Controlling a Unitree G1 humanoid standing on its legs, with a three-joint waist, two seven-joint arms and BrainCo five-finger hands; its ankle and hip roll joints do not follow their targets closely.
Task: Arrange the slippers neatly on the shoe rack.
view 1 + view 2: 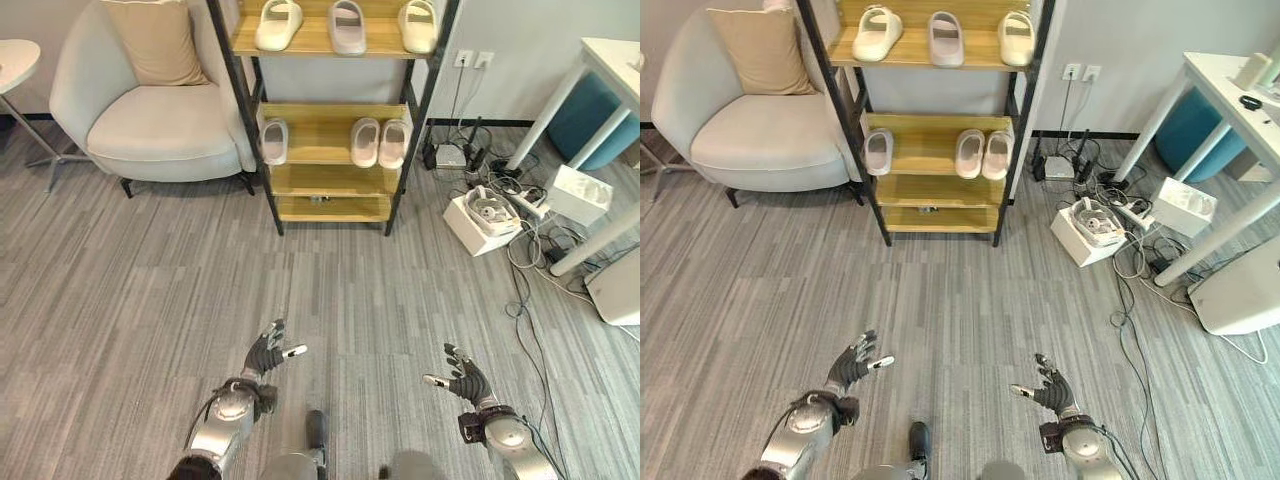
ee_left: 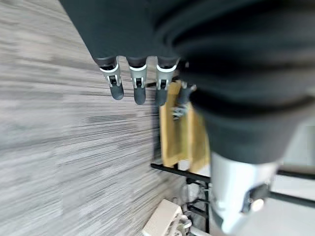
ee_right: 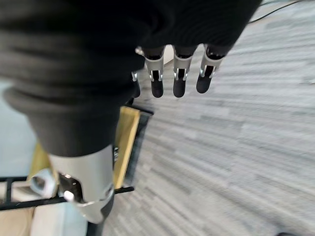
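Observation:
A wooden shoe rack (image 1: 320, 205) with black posts stands ahead against the wall. Three pale slippers lie on its top shelf: one at the left (image 1: 278, 23), one in the middle (image 1: 347, 26), one at the right (image 1: 418, 25). On the middle shelf a single slipper (image 1: 274, 140) sits at the left and a pair (image 1: 379, 142) side by side at the right. My left hand (image 1: 267, 353) and right hand (image 1: 462, 380) hover low over the floor well short of the rack, both open and holding nothing.
A grey armchair (image 1: 150, 110) with a beige cushion stands left of the rack. To the right are a white table leg (image 1: 545, 110), a white box (image 1: 480, 215), a power strip and tangled cables (image 1: 525, 250) on the floor. A small round table (image 1: 15, 60) is far left.

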